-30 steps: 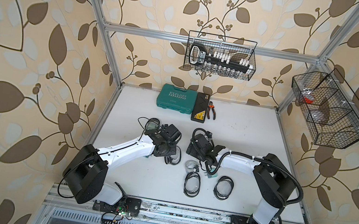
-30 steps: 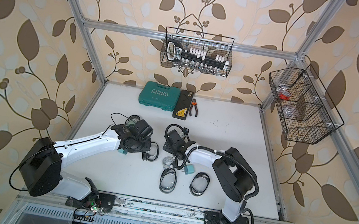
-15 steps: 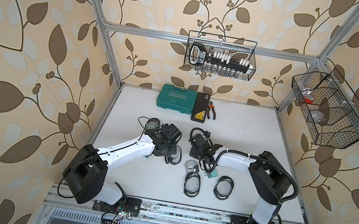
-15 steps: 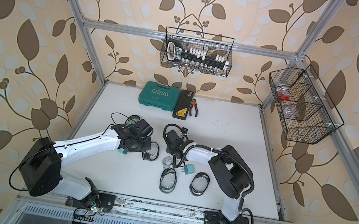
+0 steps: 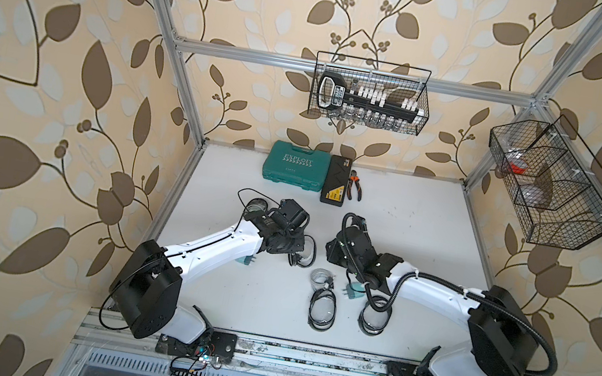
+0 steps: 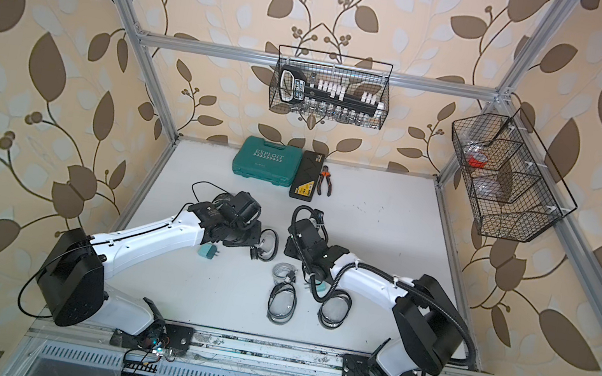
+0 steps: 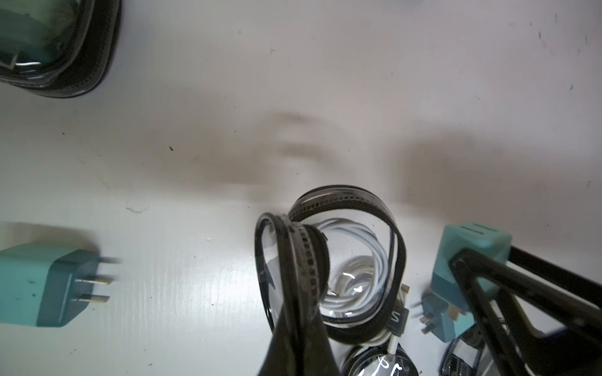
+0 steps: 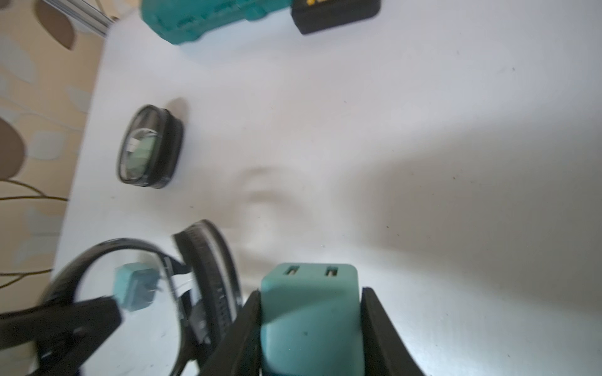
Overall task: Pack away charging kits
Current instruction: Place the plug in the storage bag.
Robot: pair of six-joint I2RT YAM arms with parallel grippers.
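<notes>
Right now a teal plug adapter [image 8: 309, 322] is sitting squarely between the right jaws, which are gripping its two flat sides at a narrow gap, its two slots pointing away from the wrist. It is hanging clear of the tabletop [image 8: 423, 146]. It is hovering just beside the open pouch [image 7: 342, 197]. The left jaws are pinching fully together on that pouch's black rim, lifting one flap so the mouth is gaping, and a white cable [image 7: 351, 234] is lying coiled inside.

In both top views the two arms are meeting nose to nose near the middle of the tabletop, leaving only a slim gap between them. Around them, a second adapter [image 6: 208, 253] is lying loose just beside the left arm [image 6: 152, 235]. A third adapter [image 5: 355, 289] is lying by the right arm [image 5: 437, 300], and a spare cable [image 5: 320, 278] is resting near the open pouch. An empty pouch [image 5: 321, 311] and a second empty pouch [image 5: 374, 319] are lying side by side toward the front edge. A packed pouch [image 5: 257, 206] is sitting behind the left wrist, toward the left edge.

Farther out, a tool case [image 5: 294, 165], a black case [image 5: 336, 182] and pliers [image 5: 355, 183] are lining the back edge, well apart from the arms. Bare tabletop is stretching between them and across to the right edge.
</notes>
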